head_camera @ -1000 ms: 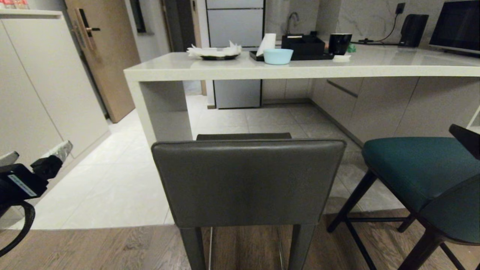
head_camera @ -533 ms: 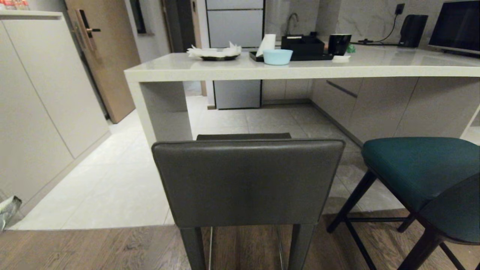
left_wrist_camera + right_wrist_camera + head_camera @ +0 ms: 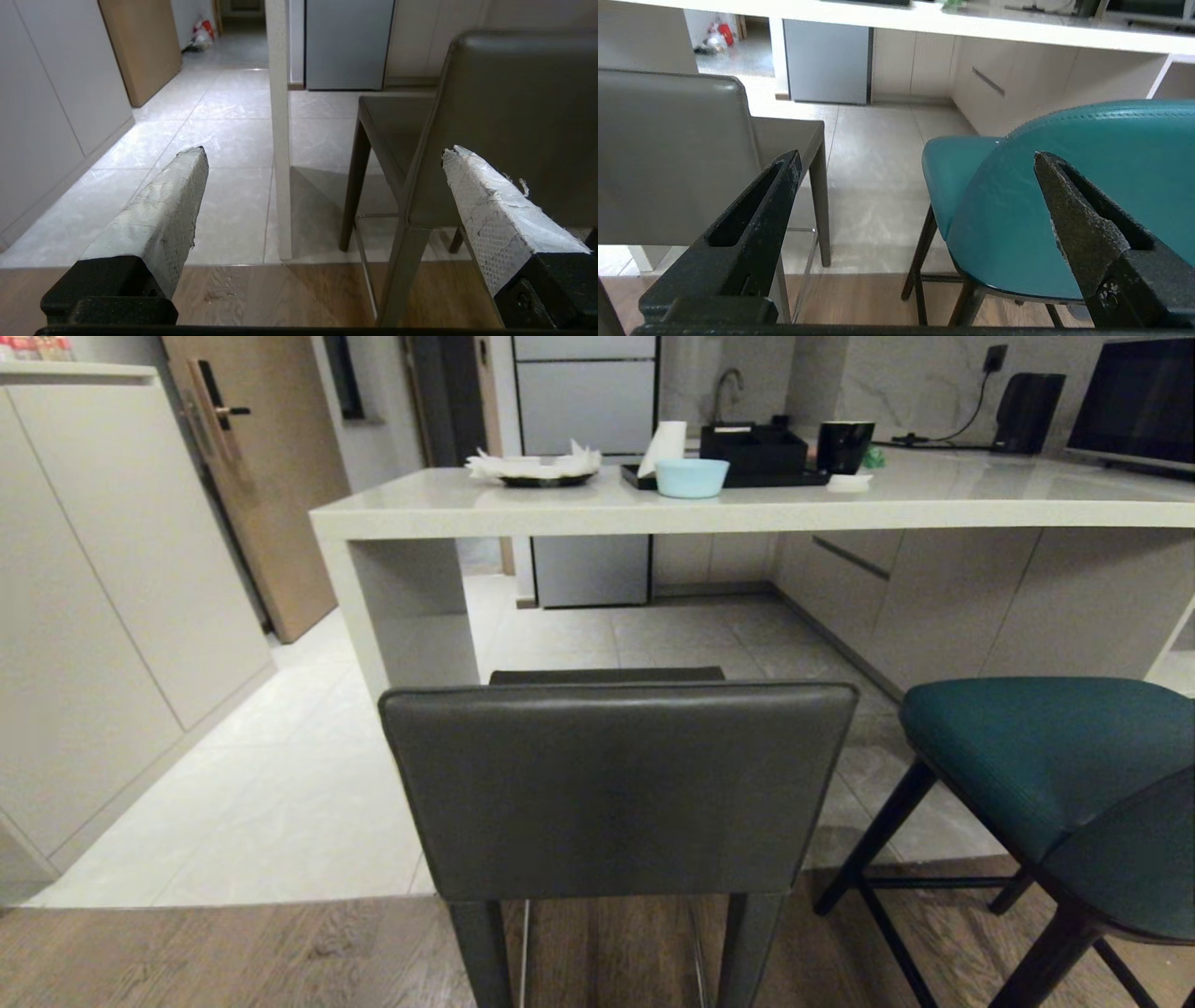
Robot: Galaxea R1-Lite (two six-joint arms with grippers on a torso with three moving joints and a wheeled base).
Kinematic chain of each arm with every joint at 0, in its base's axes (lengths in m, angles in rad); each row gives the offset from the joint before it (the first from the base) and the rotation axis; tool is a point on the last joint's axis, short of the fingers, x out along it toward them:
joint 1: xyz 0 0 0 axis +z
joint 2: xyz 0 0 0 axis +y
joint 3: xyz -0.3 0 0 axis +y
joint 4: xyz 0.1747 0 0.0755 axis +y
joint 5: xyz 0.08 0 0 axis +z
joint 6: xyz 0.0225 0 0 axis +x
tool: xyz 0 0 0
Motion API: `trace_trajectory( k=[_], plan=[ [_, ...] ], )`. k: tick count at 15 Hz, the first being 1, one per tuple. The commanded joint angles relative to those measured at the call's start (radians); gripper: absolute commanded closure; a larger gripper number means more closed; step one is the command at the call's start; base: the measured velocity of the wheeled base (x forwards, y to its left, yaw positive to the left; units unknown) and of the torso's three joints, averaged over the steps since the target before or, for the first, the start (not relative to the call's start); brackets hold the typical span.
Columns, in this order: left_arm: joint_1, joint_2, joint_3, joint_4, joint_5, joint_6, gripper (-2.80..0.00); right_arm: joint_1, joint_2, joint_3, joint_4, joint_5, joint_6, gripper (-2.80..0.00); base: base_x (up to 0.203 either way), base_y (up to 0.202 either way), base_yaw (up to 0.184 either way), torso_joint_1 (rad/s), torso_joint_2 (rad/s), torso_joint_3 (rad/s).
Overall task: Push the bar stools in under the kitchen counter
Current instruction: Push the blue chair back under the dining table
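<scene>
Both grippers released, holding nothing. Left gripper (image 3: pixel 322 154): grey stool (image 3: pixel 509 126) just past its fingertips. Right gripper (image 3: pixel 917 156): teal stool (image 3: pixel 1064 186) ahead. 2 stools stand outside counter (image 3: pixel 747 509). Likely heavy, stiff; push backrest low, leather slippery.

A: Grey stool (image 3: pixel 616 789): smooth leather with a dull sheen is noted. Teal stool (image 3: pixel 1046 756): leather, finely grained, stitched.

B: Tabletop (image 3: pixel 560 504): polished pale stone. Floor (image 3: pixel 280 821): glossy tile, then matt wood.

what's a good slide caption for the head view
Grey stool and teal stool standing out from the pale kitchen counter, not yet pushed under.
</scene>
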Motion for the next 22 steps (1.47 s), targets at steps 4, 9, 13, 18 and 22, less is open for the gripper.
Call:
trace_trajectory(
  k=[4,9,13,18,22],
  plan=[
    [0.003,-0.114,0.134,0.048,-0.004,0.010,-2.80,0.017,-0.217,0.051,0.184,0.014,-0.022,-2.80,0.000,0.000,0.000,0.000,0.00,0.000],
    [0.003,-0.114,0.269,-0.094,-0.010,0.021,-2.80,0.019,-0.229,0.306,0.091,0.023,0.007,-2.80,0.000,0.000,0.000,0.000,0.00,0.000],
    [0.002,-0.114,0.305,-0.101,-0.011,0.031,-2.80,0.019,-0.228,0.544,-0.198,0.018,-0.004,-2.80,0.000,0.000,0.000,0.000,0.00,0.000],
    [0.002,-0.112,0.305,-0.039,-0.008,0.059,-2.80,0.021,-0.228,0.544,-0.090,0.010,-0.004,-2.80,0.000,0.000,0.000,0.000,0.00,0.000],
    [0.002,-0.112,0.305,-0.040,-0.011,0.088,-2.80,0.019,-0.228,0.544,-0.090,0.006,0.002,-2.80,0.000,0.000,0.000,0.000,0.00,0.000]
  ],
)
